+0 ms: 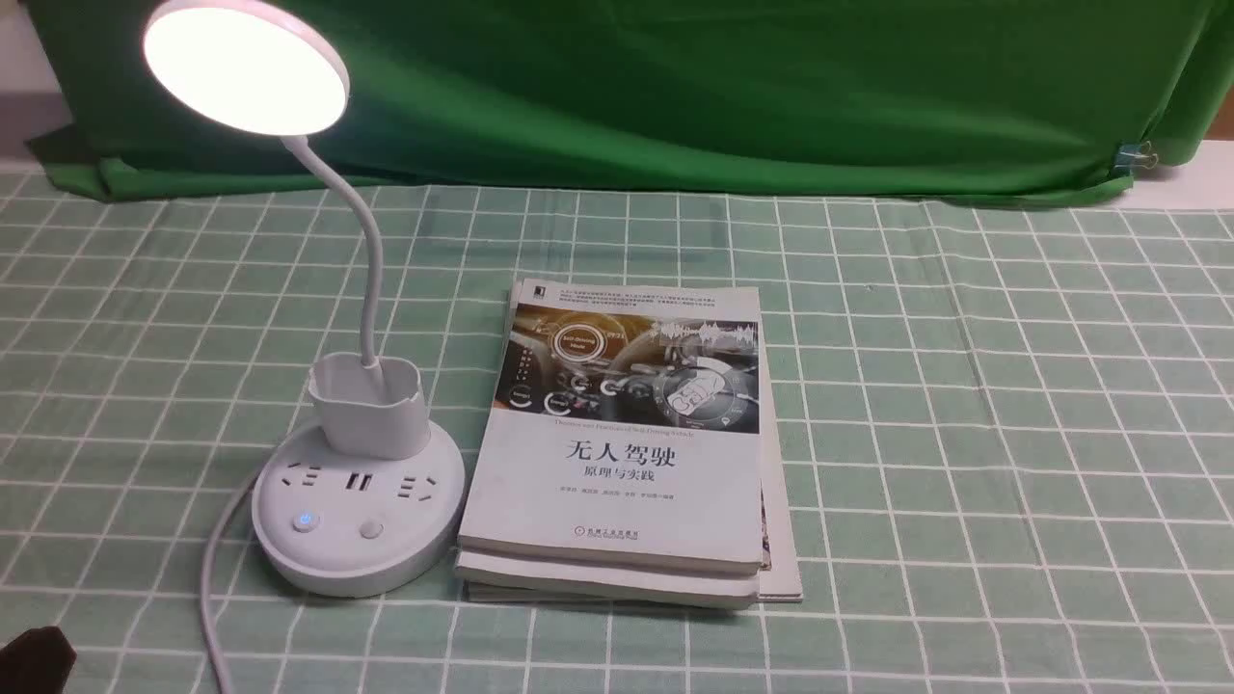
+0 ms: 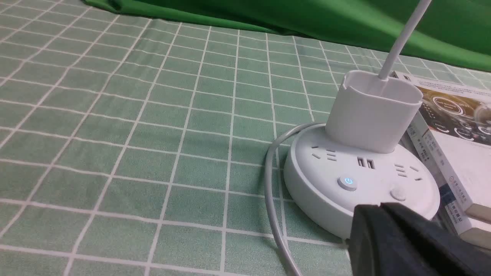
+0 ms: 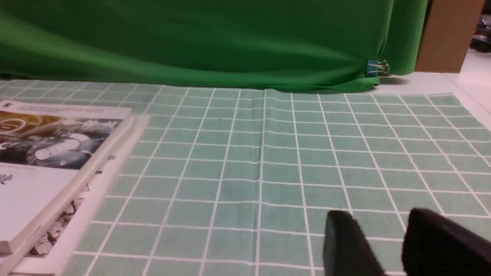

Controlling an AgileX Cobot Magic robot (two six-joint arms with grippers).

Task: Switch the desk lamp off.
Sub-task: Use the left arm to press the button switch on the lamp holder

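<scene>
The white desk lamp [image 1: 359, 501] stands at the left of the table, its round disc head [image 1: 246, 66] lit and glowing. Its round base carries a blue-lit button [image 1: 305, 521] and a plain button [image 1: 371, 528]. In the left wrist view the base [image 2: 330, 191] shows both buttons, the lit one [image 2: 347, 183] and the plain one [image 2: 398, 193]. My left gripper [image 2: 379, 207] is shut and empty, its tips above the table, well short of the base, off to its front left. In the front view only a dark bit of it shows at the lower left corner [image 1: 34, 660]. My right gripper [image 3: 378, 224] is open and empty over bare cloth.
A stack of books [image 1: 627, 453] lies just right of the lamp base, also seen in the right wrist view [image 3: 46, 161]. The lamp's white cord [image 1: 214, 578] runs off the front left. A green backdrop [image 1: 675, 87] hangs behind the checked green tablecloth [image 1: 964, 434].
</scene>
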